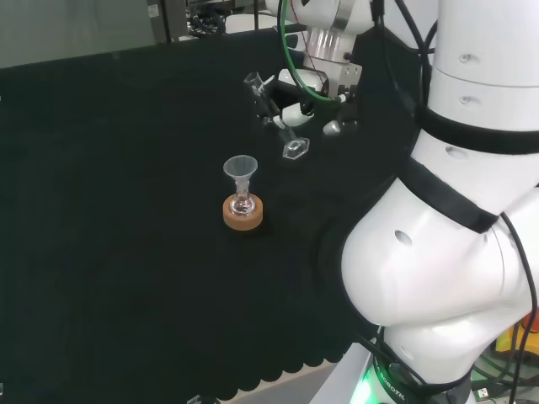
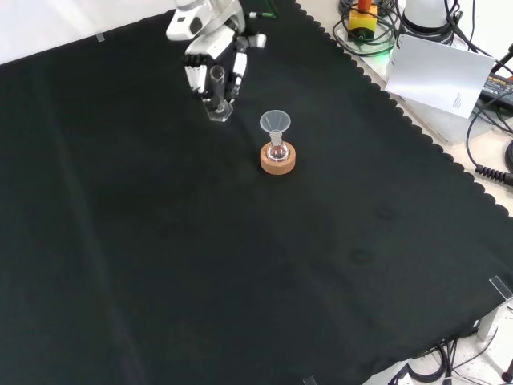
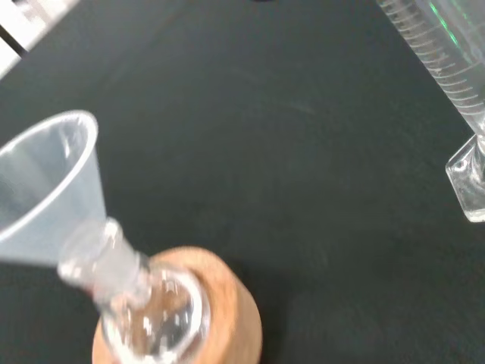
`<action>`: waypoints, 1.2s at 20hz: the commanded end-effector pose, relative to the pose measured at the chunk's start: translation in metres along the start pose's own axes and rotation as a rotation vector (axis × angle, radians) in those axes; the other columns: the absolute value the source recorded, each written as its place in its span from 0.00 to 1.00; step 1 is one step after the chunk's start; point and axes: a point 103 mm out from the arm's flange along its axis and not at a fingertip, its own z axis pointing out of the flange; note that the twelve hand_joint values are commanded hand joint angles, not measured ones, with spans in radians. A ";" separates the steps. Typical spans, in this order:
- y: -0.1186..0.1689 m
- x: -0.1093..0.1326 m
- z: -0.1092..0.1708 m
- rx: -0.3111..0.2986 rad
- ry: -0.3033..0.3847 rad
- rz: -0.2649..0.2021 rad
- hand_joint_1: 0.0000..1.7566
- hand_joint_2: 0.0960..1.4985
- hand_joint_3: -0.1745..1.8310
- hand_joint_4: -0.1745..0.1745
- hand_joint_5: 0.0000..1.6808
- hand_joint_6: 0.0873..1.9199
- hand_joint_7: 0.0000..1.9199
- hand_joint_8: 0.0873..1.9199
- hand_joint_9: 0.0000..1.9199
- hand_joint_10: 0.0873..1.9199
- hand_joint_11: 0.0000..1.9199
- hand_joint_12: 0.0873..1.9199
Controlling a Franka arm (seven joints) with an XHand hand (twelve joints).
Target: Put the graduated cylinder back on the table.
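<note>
hand (image 2: 210,50) | fingers grip graduated cylinder (image 2: 217,96) (tilted) | base contact with cloth unclear

We see bright, even light from above. The black cloth (image 2: 200,265) stays very dark and shows almost no shadows. The white arm (image 1: 446,252) shines and looks nearly washed out in the head view. A small green glow sits near its base. In the wrist view, the funnel (image 3: 49,182) and the flask (image 3: 140,303) are close and blurry. Little white glints sparkle on the glass. The graduated cylinder (image 3: 455,83) shows a green glint.
</note>
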 end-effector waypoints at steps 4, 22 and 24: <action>0.032 -0.022 0.012 -0.118 0.110 -0.055 0.64 0.75 0.08 0.16 0.56 0.55 0.60 0.17 0.72 0.00 0.64 0.37; 0.060 -0.046 0.035 -0.214 0.221 -0.069 0.64 0.75 0.08 0.16 0.56 0.55 0.59 0.17 0.71 0.00 0.63 0.37; 0.061 -0.048 0.037 -0.222 0.234 -0.067 0.64 0.75 0.08 0.16 0.56 0.55 0.59 0.17 0.71 0.00 0.63 0.37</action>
